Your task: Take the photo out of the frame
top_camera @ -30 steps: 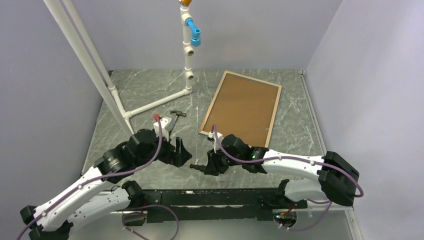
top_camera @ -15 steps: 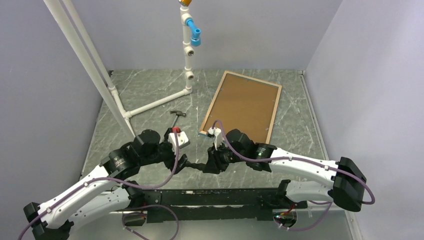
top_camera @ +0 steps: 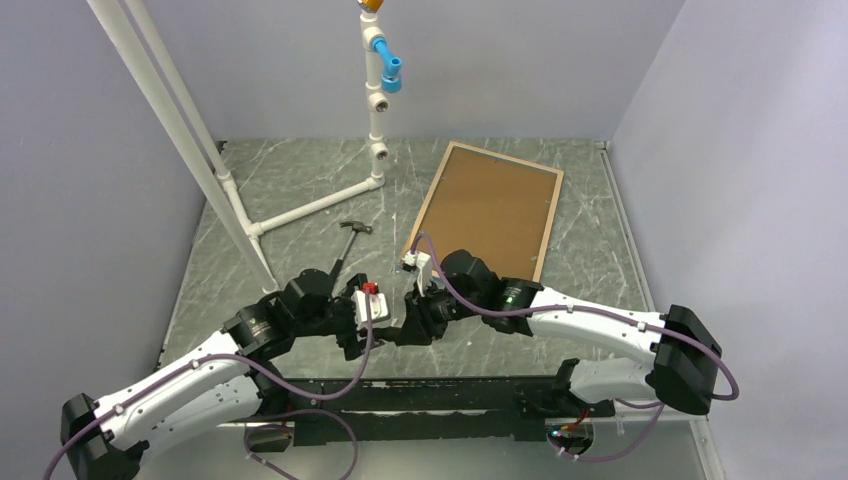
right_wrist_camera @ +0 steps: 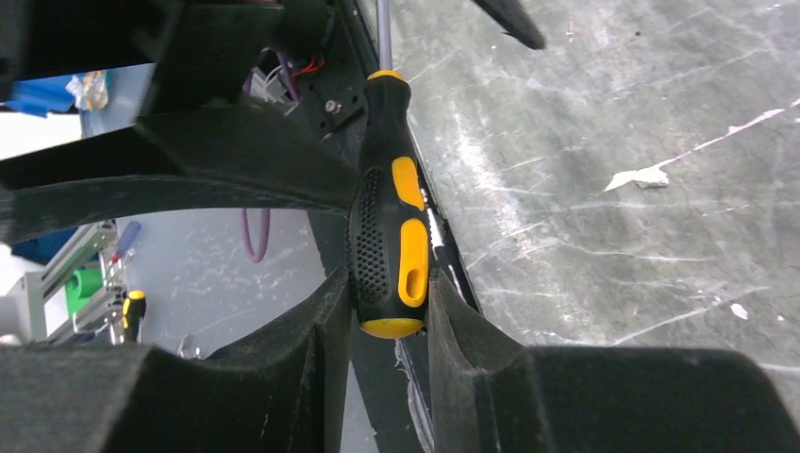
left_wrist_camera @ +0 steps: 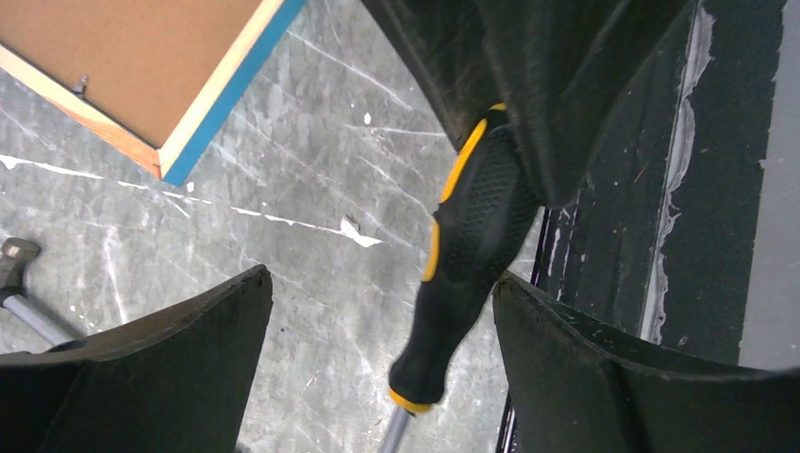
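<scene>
On the far left the white pipe stand [top_camera: 300, 210] is where it was a second ago. My left gripper [left_wrist_camera: 373, 288] has moved lower since then, and now sits close against the right one at the near middle of the table [top_camera: 250, 290]. Its fingers [left_wrist_camera: 189, 349] are spread wide and hold nothing. The screwdriver [left_wrist_camera: 472, 236] passes between them, close to one finger, though I can't tell whether it touches.

The hammer [top_camera: 350, 235] just beyond that arm lies partly in view on the marbled top. A second ago the wrist covered part of it.

The black-and-yellow handle is clamped at its butt end by my right gripper [right_wrist_camera: 389, 307], one finger pressed against each side, with the steel shaft pointing toward the left arm. I can't see the tip. The right gripper has edged a little left and up over that second, with the same grip on the tool.

The frame [top_camera: 490, 215] lies flat at the far right of centre, brown back up and pale rim around it, unmoved. Its near corner lies just beyond the two grippers, with a blue edge showing in the left wrist view.
</scene>
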